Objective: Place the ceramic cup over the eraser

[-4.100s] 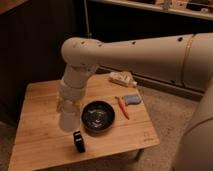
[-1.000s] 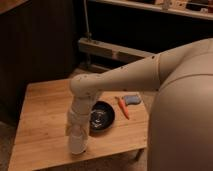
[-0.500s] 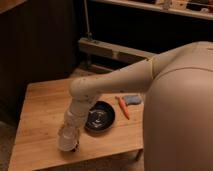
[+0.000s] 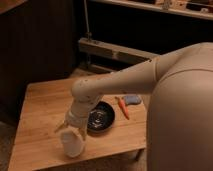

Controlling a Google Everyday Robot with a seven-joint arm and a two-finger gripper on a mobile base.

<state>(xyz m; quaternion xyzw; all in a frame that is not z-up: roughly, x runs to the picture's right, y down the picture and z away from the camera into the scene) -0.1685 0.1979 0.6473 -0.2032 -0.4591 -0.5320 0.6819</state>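
Nearest, my pincer (image 4: 71,131) is down at the front of the tabletop (image 4: 37,120), and I judge it has let go of the ceramic cup (image 4: 73,143), which looks set down on the wood. The eraser is hidden, probably beneath the cup, so I cannot confirm cover. Setting it down and letting go are done. Behind sit the black bowl (image 4: 101,117), orange stick (image 4: 123,107) and blue-grey oblong (image 4: 133,99).

we see the gripper (image 4: 70,131) low at the table's (image 4: 40,115) front, black bowl (image 4: 101,116) just beside it; open wood lies to its left.
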